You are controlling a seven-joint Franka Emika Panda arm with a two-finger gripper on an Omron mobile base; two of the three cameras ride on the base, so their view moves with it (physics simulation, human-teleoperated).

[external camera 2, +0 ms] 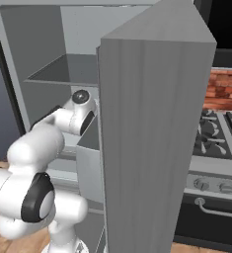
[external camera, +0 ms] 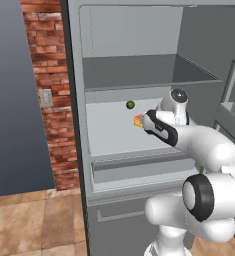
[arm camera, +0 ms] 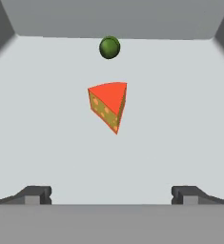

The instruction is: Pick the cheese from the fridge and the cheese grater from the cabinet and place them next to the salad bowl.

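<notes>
1. two dark fingertips stand nearest the lens in the hand view, one at each lower corner, set wide apart with nothing between them: the pincer is released and empty.
2. cheese: one wedge, with a red face and a yellow-orange holed side. it rests on the pale fridge shelf, ahead of the pincer and close to its centre line, apart from both fingertips.
3. green ball: one small round item, lying just beyond the wedge toward the back wall, near it but not touching.
4. fridge: one tall light grey unit, standing open. in the left base view the arm reaches into the middle compartment, and the wedge's red-orange edge shows just past the wrist. an upper shelf above carries nothing visible.
5. fridge door: swung open, its grey slab crosses most of the right base view; the stove stands beyond it.
6. judgement on posture: the wide setting of the jaws and the steeply downward-tilted line to the wedge suit a straight approach with one finger to pass each side.
7. judgement on progress: the wedge is not yet grasped. the next move calls for an advance down to the wedge, with care not to nudge the green ball behind.
</notes>
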